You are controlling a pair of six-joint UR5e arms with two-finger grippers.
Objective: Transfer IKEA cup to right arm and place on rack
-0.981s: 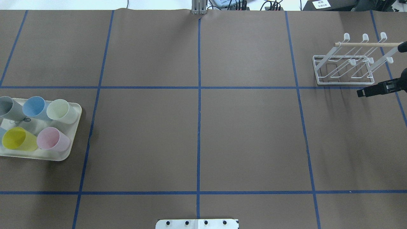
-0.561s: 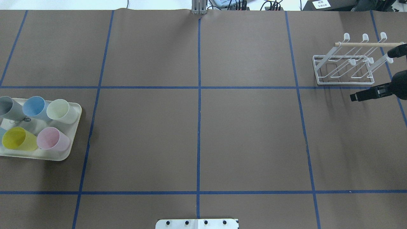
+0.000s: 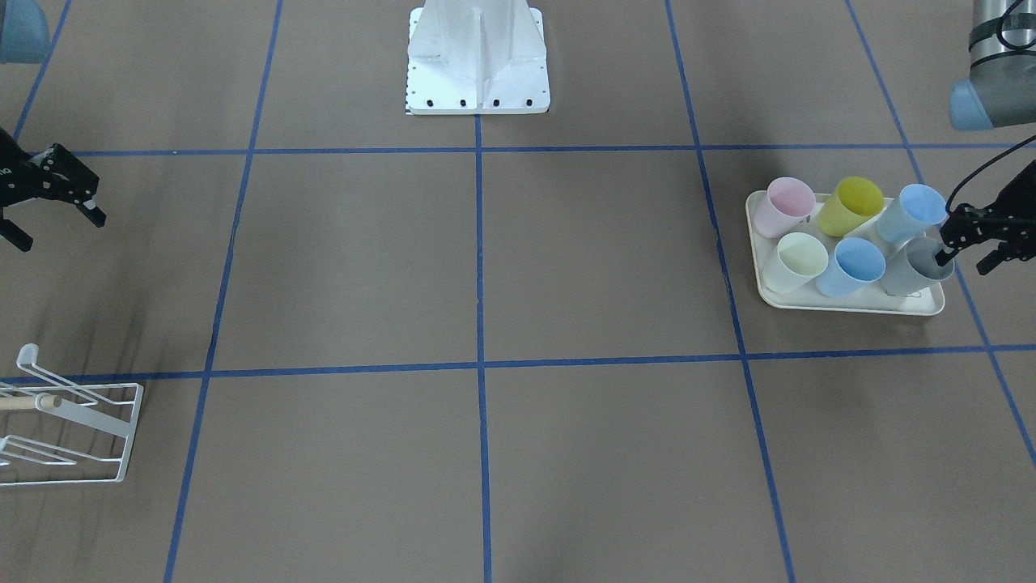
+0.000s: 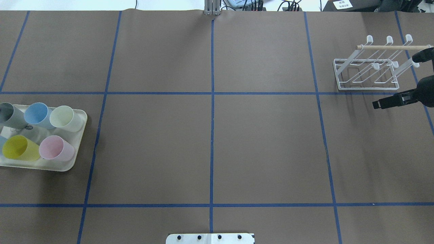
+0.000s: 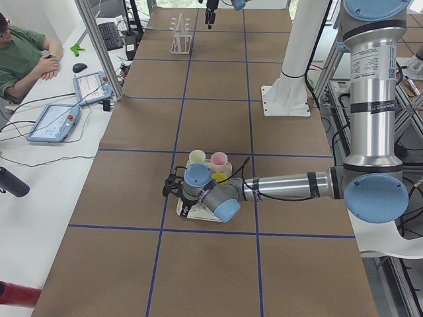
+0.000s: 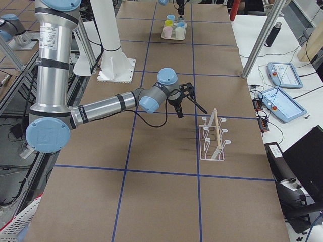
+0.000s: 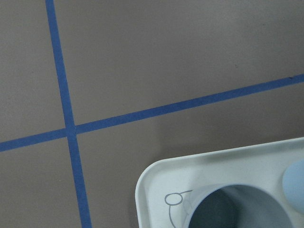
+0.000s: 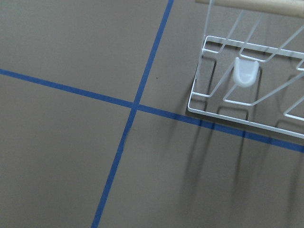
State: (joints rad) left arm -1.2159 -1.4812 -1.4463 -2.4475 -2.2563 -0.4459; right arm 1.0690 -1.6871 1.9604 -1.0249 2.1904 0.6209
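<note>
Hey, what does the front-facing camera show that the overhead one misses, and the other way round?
Only the front-facing view shows the left hand, open, at the grey cup, and the whole tray with all six cups. Only the overhead view shows the whole rack with its wooden rod; the front-facing view cuts the rack off at its edge. Both show the right hand, open and empty, apart from the rack, and the pink cup and yellow cup on the tray.

Left claw (image 3: 961, 262) low, jaws spread apart, right claw (image 3: 60, 230) raised, jaws spread apart.
</note>
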